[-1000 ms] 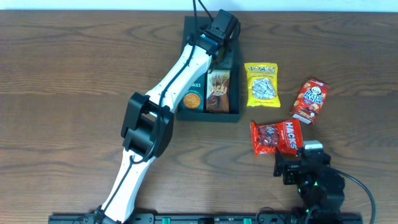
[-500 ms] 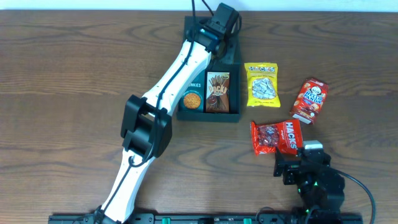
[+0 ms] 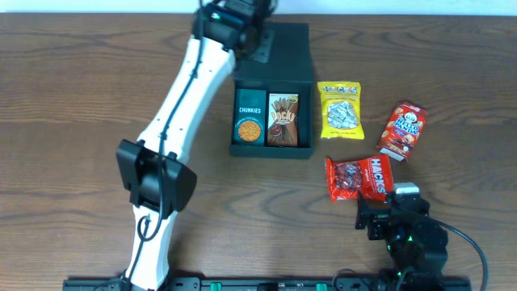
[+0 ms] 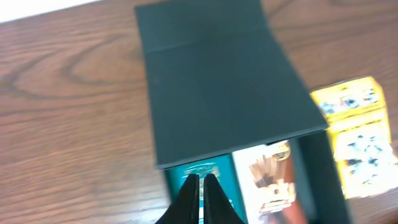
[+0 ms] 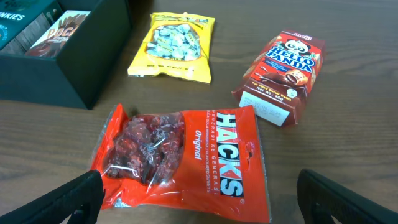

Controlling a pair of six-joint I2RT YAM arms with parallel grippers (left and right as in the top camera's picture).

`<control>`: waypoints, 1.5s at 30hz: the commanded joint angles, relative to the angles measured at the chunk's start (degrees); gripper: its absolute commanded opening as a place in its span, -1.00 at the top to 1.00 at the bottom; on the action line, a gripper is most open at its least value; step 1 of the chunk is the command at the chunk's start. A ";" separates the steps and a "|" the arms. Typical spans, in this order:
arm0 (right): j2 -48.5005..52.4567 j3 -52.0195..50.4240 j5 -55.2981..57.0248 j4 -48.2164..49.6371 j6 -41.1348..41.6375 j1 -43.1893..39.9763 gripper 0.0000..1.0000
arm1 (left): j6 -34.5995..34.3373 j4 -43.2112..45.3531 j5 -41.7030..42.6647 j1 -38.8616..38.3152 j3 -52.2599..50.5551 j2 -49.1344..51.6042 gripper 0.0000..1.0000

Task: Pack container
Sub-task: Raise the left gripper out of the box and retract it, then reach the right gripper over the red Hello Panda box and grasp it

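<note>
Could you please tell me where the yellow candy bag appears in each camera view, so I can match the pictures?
Overhead: the yellow candy bag lies right of centre, just right of the container.
Left wrist: the bag is at the right edge, partly cut off.
Right wrist: the bag is at top centre.
Shared landmark: the container, beside the bag in every view.

In your left wrist view, the lid [image 4: 224, 81] of the container [image 4: 317, 171] hides the far ends of the teal cookie box [image 4: 177, 177] and the Pocky box [image 4: 267, 174]. The 6 o'clock edge cuts off their near ends and the left fingers [image 4: 188, 202]. The yellow pack [image 4: 357, 137] is blurred and clipped at 3 o'clock. In your right wrist view, only the tips of the right fingers [image 5: 62, 199] show, at 7 and 5 o'clock.
</note>
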 commanded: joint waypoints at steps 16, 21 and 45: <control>-0.31 -0.50 0.66 -0.09 0.52 -0.31 -0.99 | 3.06 -1.44 9.25 13.09 0.94 -0.35 0.88; -0.31 -0.48 0.72 0.39 0.57 -0.31 -0.99 | 3.08 -3.15 5.70 13.97 0.94 -0.35 0.88; -0.26 -0.48 -6.21 32.54 65.88 -0.48 -0.78 | 1.31 -3.32 2.56 16.28 0.94 -0.35 -0.60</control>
